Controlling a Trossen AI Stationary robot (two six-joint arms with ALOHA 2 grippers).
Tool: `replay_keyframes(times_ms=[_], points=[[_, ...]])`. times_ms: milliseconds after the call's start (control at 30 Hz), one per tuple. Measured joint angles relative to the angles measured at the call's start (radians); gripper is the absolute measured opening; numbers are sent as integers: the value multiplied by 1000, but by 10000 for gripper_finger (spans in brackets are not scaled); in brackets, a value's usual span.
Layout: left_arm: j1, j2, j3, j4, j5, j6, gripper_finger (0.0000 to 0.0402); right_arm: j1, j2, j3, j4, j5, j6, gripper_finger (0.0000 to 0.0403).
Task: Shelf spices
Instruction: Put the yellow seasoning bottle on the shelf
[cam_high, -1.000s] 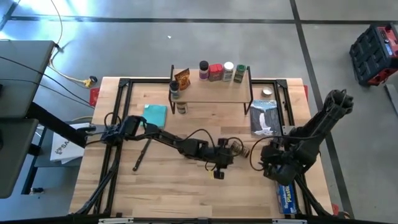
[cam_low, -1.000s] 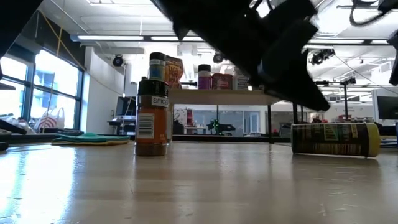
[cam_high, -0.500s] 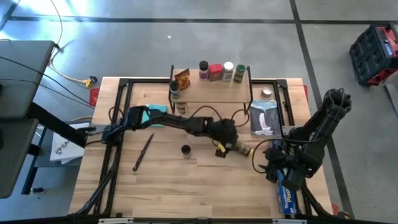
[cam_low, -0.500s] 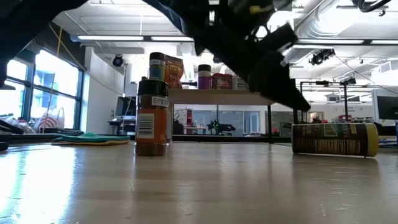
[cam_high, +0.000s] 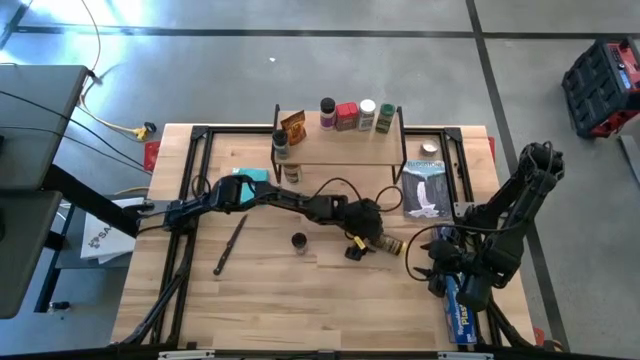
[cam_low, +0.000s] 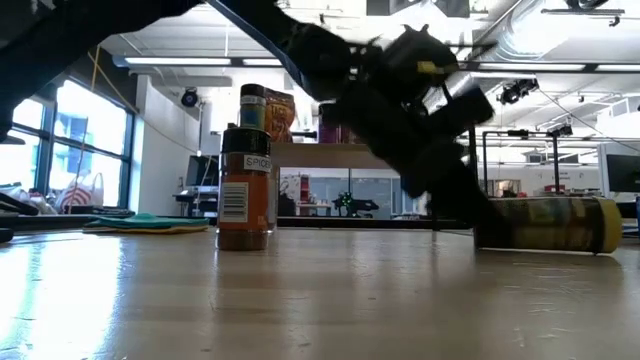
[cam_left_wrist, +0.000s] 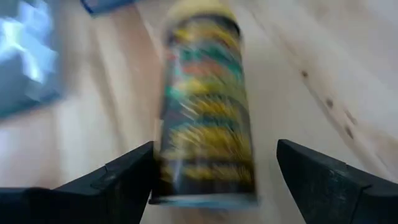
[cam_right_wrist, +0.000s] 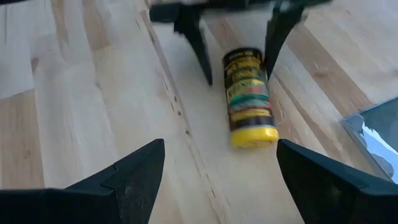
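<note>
Left wrist view was blurred. Left claw stood wide open astride the lying yellow-capped jar, not gripping. Right claw waited open nearby above the surface.

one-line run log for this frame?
left gripper: open, astride lying yellow-capped jar | right gripper: open, waiting | shelf: jars on top

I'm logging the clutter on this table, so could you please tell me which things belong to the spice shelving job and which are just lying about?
Belong to the job:
- shelf
- jars on the shelf
- orange-brown packet
- yellow-capped jar, lying on its side
- upright spice jar

Just lying about:
- teal cloth
- blue wrap box
- knife
</note>
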Motion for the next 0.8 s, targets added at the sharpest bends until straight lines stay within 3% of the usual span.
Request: replay_keyframes(times_ms=[167,433,667,800], points=[[-18,10,7,2,-2,-12,311,1,0,0,28,39,-1,304],[-32,6,6,5,2,-89,226,5,1,0,45,71,-9,304],[-62,4,6,-4,-16,-155,223,10,1,0,47,94,-9,304],[-101,-7,6,-45,-99,-170,223,47,1,0,47,148,0,304]])
